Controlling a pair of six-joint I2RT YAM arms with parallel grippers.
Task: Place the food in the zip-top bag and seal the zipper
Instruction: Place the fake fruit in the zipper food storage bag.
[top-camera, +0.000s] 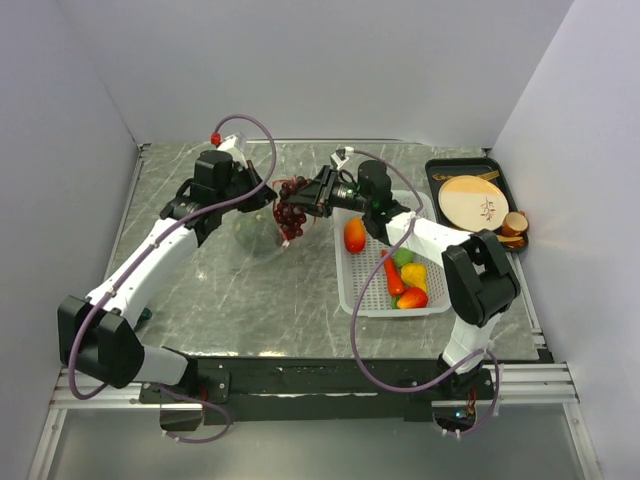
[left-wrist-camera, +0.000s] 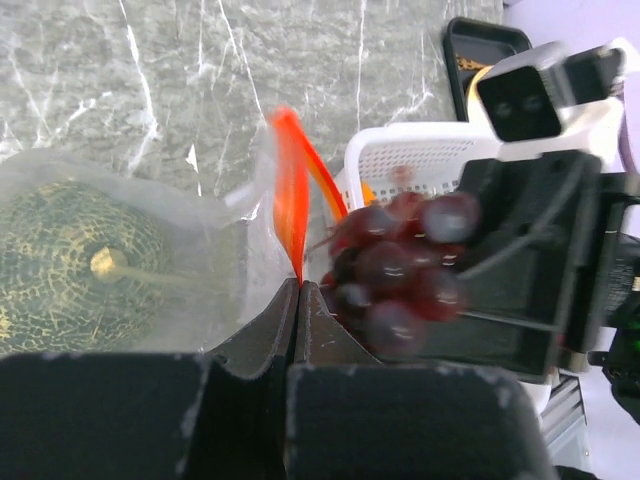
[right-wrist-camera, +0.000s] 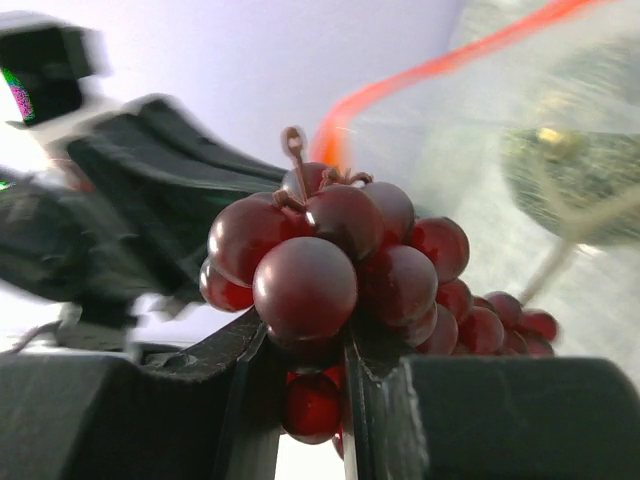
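The clear zip-top bag (top-camera: 252, 228) lies at mid-table with a dark green round fruit (left-wrist-camera: 75, 262) inside. My left gripper (left-wrist-camera: 298, 284) is shut on the bag's orange-red zipper strip (left-wrist-camera: 291, 190), holding the mouth up. My right gripper (right-wrist-camera: 300, 345) is shut on the purple grapes (right-wrist-camera: 335, 265), which hang beside the bag's mouth (top-camera: 290, 212), just right of the left gripper (top-camera: 268, 193). The grapes also show in the left wrist view (left-wrist-camera: 400, 270). Orange-red tomato (top-camera: 354, 235), carrot (top-camera: 392, 275), green, yellow (top-camera: 414, 274) and red pieces lie in the basket.
A white perforated basket (top-camera: 352, 290) stands right of the bag. A black tray (top-camera: 445, 170) at the back right holds a tan wooden disc (top-camera: 473, 201) and a small brown cup (top-camera: 514, 224). Grey walls close in on three sides.
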